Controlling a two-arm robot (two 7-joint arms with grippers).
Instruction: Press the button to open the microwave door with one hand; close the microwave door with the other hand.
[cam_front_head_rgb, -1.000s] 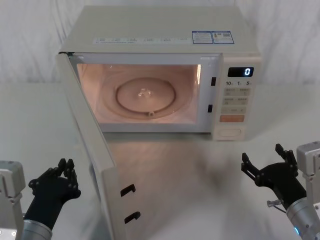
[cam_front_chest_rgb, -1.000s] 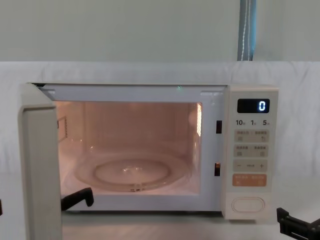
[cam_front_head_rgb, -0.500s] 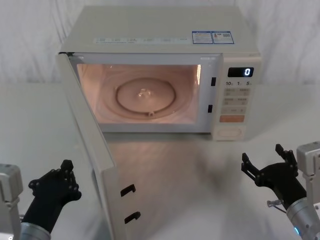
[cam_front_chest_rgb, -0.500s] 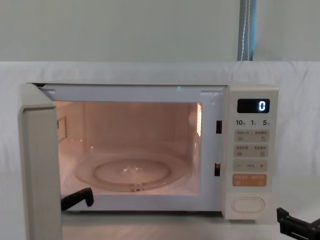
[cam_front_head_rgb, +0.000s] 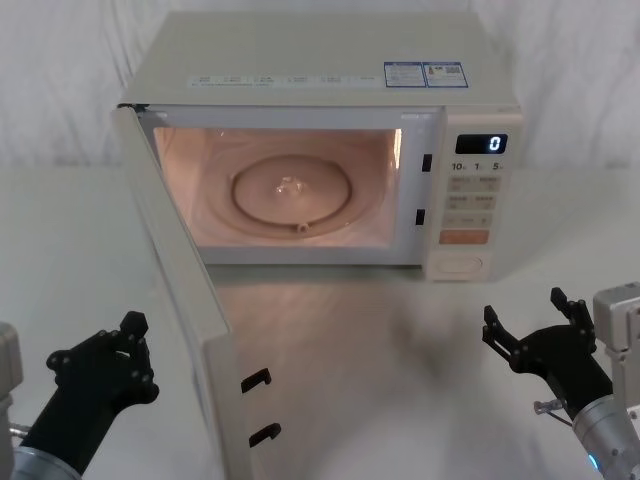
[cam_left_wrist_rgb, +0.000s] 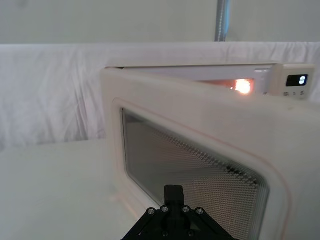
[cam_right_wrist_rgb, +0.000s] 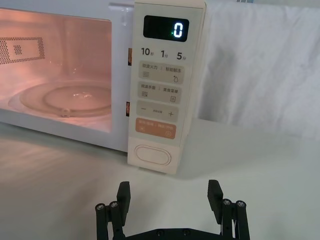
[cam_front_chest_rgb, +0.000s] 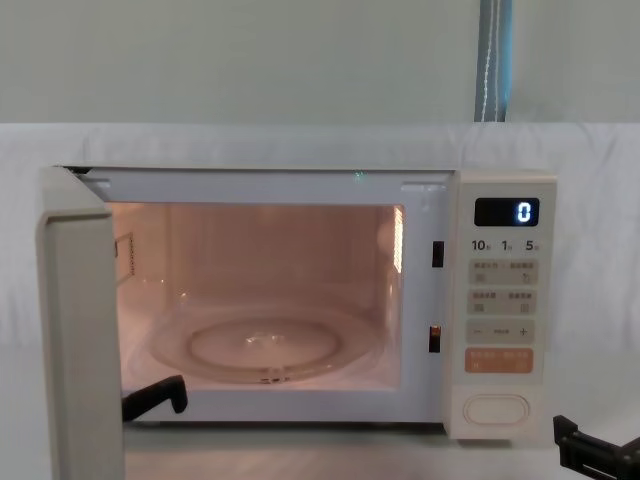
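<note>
the left pincer (cam_front_head_rgb: 100, 365) hangs low over the bench (cam_front_head_rgb: 70, 250) at the near left, just outside the open door and apart from it; whether its black fingers are parted or together cannot be told. from the left wrist view it faces the door's outer side with the dark glass window.

the microwave door (cam_front_head_rgb: 185, 300) stands swung wide on its left hinge, edge-on toward the robot, its two black latch hooks (cam_front_head_rgb: 258, 405) showing on the free edge. in the chest view the door (cam_front_chest_rgb: 80, 330) is a tall cream slab at the left of the opening.

behind it the microwave (cam_front_head_rgb: 320, 60) sits at the back of the bench, its inside lit warm orange, with the round glass tray (cam_front_head_rgb: 292, 190) lying flat on the floor of the cavity. to the right of the cavity the control panel carries a black display (cam_front_head_rgb: 481, 144) showing 0, small keys, an orange key (cam_front_head_rgb: 464, 237), and below that, at the panel's bottom, the button (cam_front_head_rgb: 461, 266), a wide cream oval with nothing touching it.

the right pincer (cam_front_head_rgb: 530, 325) hovers over the near right of the bench, in front of and slightly to the right of the panel, well apart from the button (cam_right_wrist_rgb: 152, 154). its fingers are spread wide and hold nothing, as the right wrist view shows with both fingertips (cam_right_wrist_rgb: 123, 192) pointed toward the panel.
</note>
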